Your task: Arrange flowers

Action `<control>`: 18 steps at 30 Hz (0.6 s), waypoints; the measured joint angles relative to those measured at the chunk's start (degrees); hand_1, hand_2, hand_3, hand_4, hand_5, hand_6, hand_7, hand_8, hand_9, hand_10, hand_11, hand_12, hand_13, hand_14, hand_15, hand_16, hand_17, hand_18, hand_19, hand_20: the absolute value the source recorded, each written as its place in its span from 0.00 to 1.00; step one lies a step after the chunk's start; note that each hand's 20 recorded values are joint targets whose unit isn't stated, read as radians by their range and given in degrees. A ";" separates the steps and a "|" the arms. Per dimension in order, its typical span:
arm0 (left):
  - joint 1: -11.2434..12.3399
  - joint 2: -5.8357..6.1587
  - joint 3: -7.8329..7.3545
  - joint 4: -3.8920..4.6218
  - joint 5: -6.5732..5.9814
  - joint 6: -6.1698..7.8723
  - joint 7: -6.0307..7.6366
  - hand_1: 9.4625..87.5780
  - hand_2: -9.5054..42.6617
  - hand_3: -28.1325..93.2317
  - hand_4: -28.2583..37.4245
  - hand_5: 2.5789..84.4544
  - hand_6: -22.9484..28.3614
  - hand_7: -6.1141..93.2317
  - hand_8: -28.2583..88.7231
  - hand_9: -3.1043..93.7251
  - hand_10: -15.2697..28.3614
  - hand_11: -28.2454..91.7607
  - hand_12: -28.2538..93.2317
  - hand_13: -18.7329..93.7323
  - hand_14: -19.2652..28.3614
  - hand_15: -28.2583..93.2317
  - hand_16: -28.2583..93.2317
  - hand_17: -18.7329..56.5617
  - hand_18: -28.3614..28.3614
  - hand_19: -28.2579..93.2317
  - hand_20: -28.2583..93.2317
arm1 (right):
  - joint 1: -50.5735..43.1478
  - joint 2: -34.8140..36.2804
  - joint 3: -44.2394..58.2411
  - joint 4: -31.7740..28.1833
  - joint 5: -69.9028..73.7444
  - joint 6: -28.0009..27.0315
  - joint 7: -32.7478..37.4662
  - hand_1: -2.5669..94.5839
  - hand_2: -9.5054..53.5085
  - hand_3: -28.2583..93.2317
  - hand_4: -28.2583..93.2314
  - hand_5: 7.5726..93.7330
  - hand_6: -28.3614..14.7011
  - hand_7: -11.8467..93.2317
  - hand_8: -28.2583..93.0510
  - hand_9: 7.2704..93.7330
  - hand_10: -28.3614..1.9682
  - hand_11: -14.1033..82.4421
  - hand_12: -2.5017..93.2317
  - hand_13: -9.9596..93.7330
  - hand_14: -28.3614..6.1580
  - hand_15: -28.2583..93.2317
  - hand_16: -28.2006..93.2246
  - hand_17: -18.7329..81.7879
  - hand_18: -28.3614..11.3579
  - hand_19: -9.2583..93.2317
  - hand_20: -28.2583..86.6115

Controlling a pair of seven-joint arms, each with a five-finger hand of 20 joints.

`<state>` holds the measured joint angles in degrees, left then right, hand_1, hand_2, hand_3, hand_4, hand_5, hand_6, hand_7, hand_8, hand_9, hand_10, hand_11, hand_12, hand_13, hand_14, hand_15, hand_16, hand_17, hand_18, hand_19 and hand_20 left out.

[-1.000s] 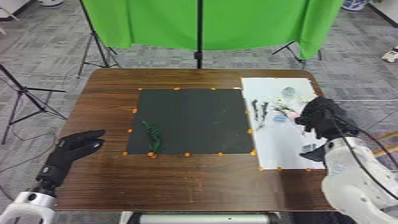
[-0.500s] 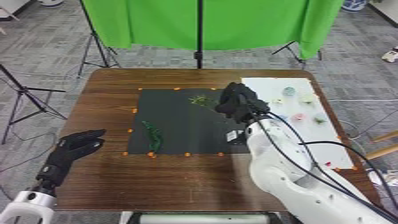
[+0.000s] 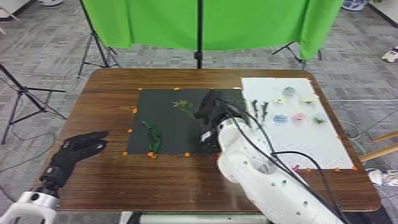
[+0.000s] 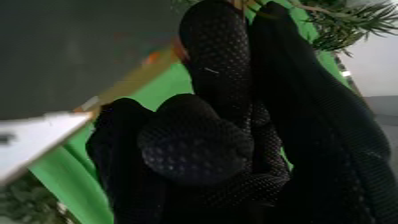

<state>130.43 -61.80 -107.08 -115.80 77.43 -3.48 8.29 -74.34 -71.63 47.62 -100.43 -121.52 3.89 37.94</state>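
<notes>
In the head view my right hand is over the right part of the dark mat, pinching a leafy green sprig that sticks out to its left. The right wrist view shows my right hand with curled fingers and the sprig's needle-like leaves beyond the fingertips. A dark green stem lies on the mat's left side. My left hand rests left of the mat, its fingers relaxed and empty. Blue, pink and pale flowers lie on the white sheet.
Two thin dark stems lie along the white sheet's left side. Orange tabs edge the mat and sheet on the brown table. Black cables hang beside my right arm. A green cloth hangs behind the table.
My right hand has moved left from the white sheet to the dark mat, bringing the leafy sprig with it. The left hand has barely moved.
</notes>
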 measured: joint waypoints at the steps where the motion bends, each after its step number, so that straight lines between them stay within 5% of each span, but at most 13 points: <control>1: -0.08 0.00 0.08 0.04 0.00 -0.08 0.00 0.24 0.01 0.74 0.24 0.57 0.52 0.18 0.20 0.54 0.67 0.39 0.35 0.52 0.81 0.41 0.25 0.37 0.76 0.34 0.43 | -0.16 -0.31 -0.55 0.10 0.00 -0.01 0.08 0.66 0.00 0.65 0.12 0.87 0.60 0.35 0.40 1.00 0.55 0.45 0.28 1.00 0.77 0.74 0.43 0.89 0.42 1.00 0.71; 18: -0.60 0.07 0.05 0.17 0.05 -1.06 -0.40 0.26 0.00 0.76 0.21 0.58 0.52 0.19 0.20 0.53 0.67 0.39 0.35 0.52 0.80 0.40 0.25 0.37 0.75 0.33 0.42 | -0.41 -1.02 -4.55 -0.34 0.87 -1.10 0.47 0.64 0.00 0.65 0.14 0.87 0.59 0.36 0.40 1.00 0.54 0.46 0.28 1.00 0.78 0.74 0.43 0.89 0.44 1.00 0.69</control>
<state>129.83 -61.73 -107.03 -115.63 77.48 -4.54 7.90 -74.75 -72.65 43.07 -100.76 -120.65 2.80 38.41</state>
